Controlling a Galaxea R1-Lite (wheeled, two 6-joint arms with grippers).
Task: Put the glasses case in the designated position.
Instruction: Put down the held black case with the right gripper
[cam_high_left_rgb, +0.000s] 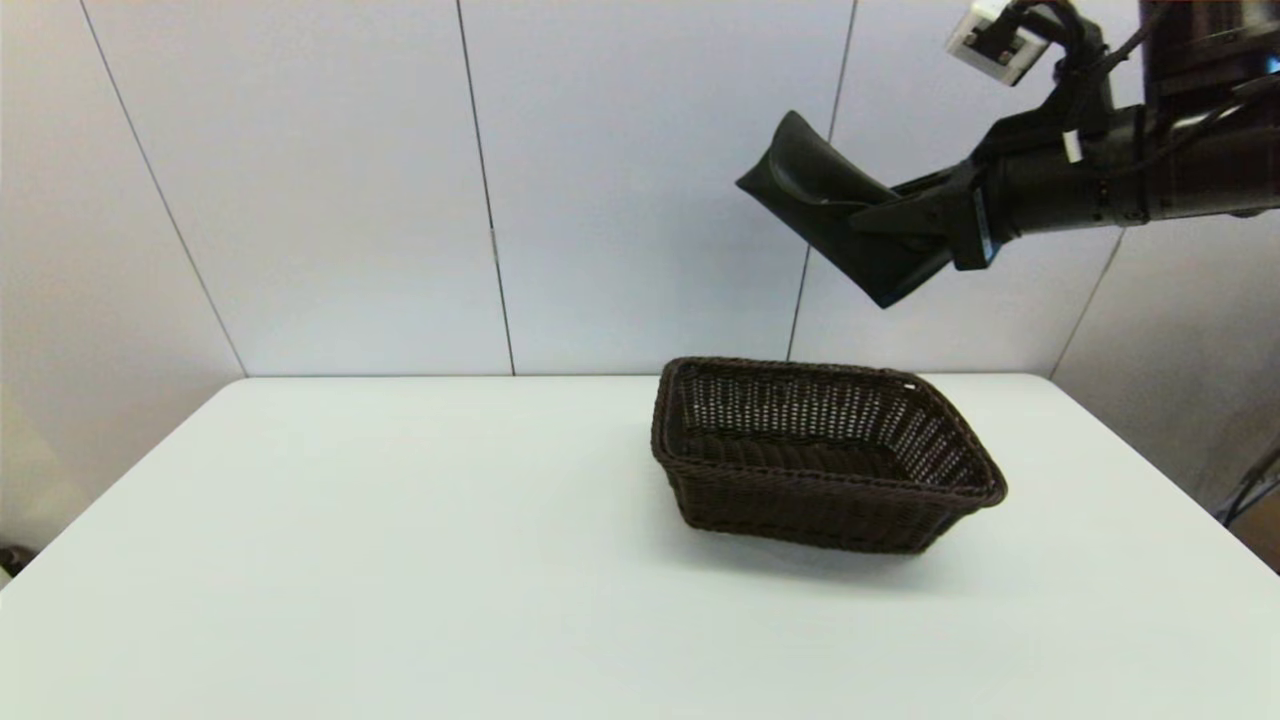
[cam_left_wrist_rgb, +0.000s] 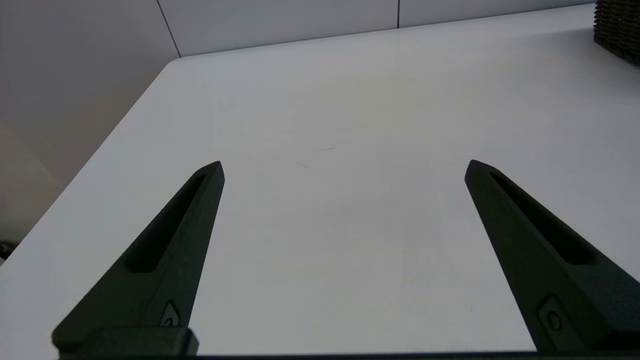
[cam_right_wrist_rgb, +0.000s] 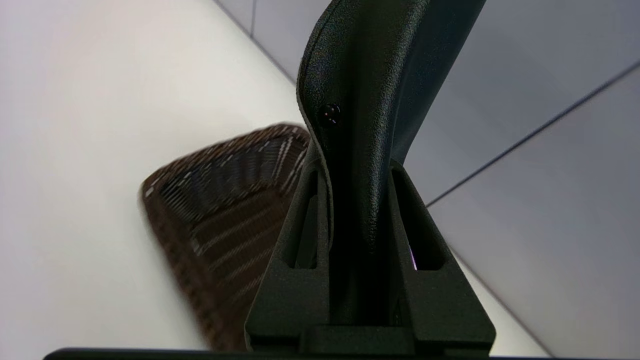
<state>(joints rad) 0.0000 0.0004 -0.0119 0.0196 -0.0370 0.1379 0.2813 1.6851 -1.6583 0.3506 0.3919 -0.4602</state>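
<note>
My right gripper (cam_high_left_rgb: 880, 215) is high in the air at the right, shut on the black glasses case (cam_high_left_rgb: 815, 195). The case hangs tilted, well above the dark brown woven basket (cam_high_left_rgb: 820, 455) that stands on the white table. In the right wrist view the glasses case (cam_right_wrist_rgb: 370, 100) is pinched between the two fingers of the right gripper (cam_right_wrist_rgb: 357, 180), its snap button showing, with the basket (cam_right_wrist_rgb: 220, 210) far below. The left gripper (cam_left_wrist_rgb: 345, 165) is open over bare table at the left and does not show in the head view.
The white table (cam_high_left_rgb: 400, 560) stretches wide to the left of the basket and in front of it. A corner of the basket (cam_left_wrist_rgb: 620, 27) shows far off in the left wrist view. Grey wall panels stand behind the table.
</note>
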